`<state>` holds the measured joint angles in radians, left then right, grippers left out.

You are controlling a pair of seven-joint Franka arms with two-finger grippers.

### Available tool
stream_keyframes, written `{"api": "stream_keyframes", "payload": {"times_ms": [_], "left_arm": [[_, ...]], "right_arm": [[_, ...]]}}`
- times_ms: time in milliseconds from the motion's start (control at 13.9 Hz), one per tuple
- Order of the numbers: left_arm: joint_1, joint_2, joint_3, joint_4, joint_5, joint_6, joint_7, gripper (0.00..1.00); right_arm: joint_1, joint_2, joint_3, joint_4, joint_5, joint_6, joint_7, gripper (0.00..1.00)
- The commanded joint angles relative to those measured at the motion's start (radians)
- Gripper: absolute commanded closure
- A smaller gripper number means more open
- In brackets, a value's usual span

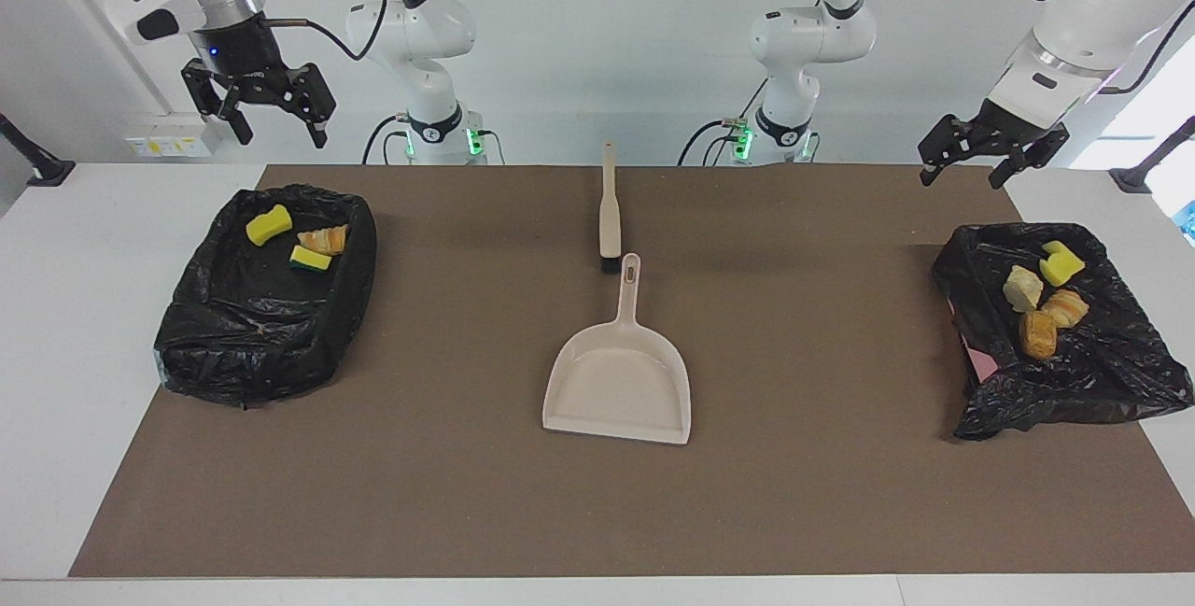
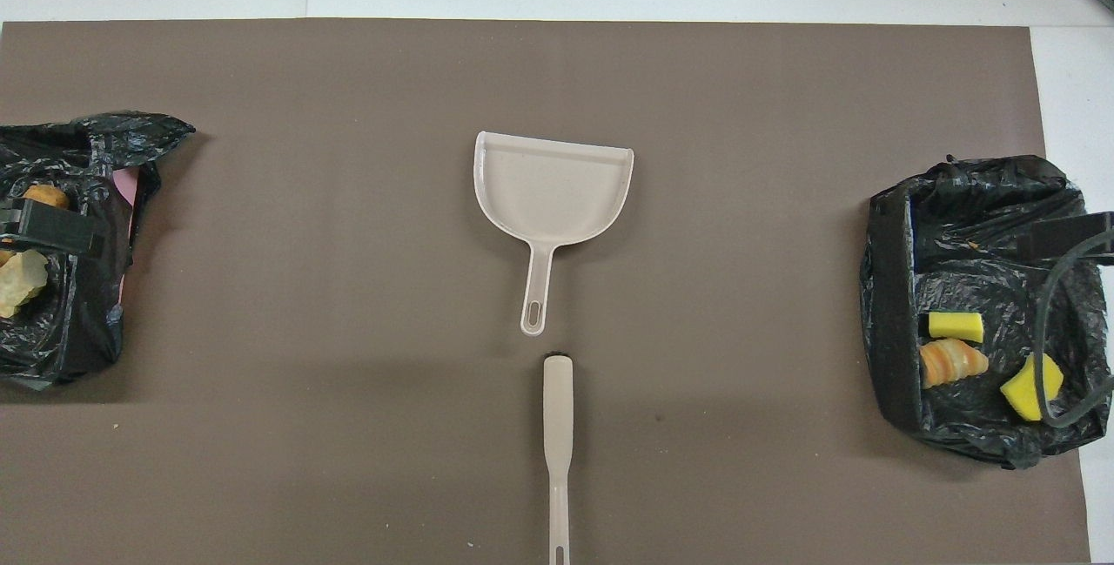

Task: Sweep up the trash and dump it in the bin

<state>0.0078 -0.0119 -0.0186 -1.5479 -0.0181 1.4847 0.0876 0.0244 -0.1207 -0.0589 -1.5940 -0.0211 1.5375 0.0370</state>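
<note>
The trash lies in two black-bagged bins. The bin [image 1: 233,354] at the right arm's end holds a yellow sponge [image 1: 268,224], a bread lump [image 1: 324,239] and another sponge [image 1: 310,259]. The bin [image 1: 1102,382] at the left arm's end holds a yellow sponge [image 1: 1061,262], a pale chunk [image 1: 1023,288] and two bread lumps [image 1: 1065,307]. My right gripper [image 1: 275,132] hangs open and empty high over its bin. My left gripper [image 1: 962,178] hangs open and empty over the other bin.
A beige dustpan [image 1: 618,382] lies empty at the middle of the brown mat [image 1: 840,494], its handle toward the robots. A beige brush [image 1: 610,204] lies in line with that handle, nearer the robots. White table [image 1: 75,307] borders the mat.
</note>
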Motion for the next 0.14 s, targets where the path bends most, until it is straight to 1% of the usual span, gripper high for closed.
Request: {"api": "stream_keyframes", "payload": {"times_ms": [0, 72], "left_arm": [[0.008, -0.003, 0.000, 0.015, -0.002, -0.023, 0.012, 0.00], [0.008, -0.003, 0.000, 0.014, -0.003, -0.023, 0.012, 0.00]], "right_arm": [[-0.003, -0.017, 0.001, -0.015, 0.015, -0.013, -0.023, 0.00], [-0.003, -0.017, 0.001, -0.015, 0.015, -0.013, -0.023, 0.00]]}}
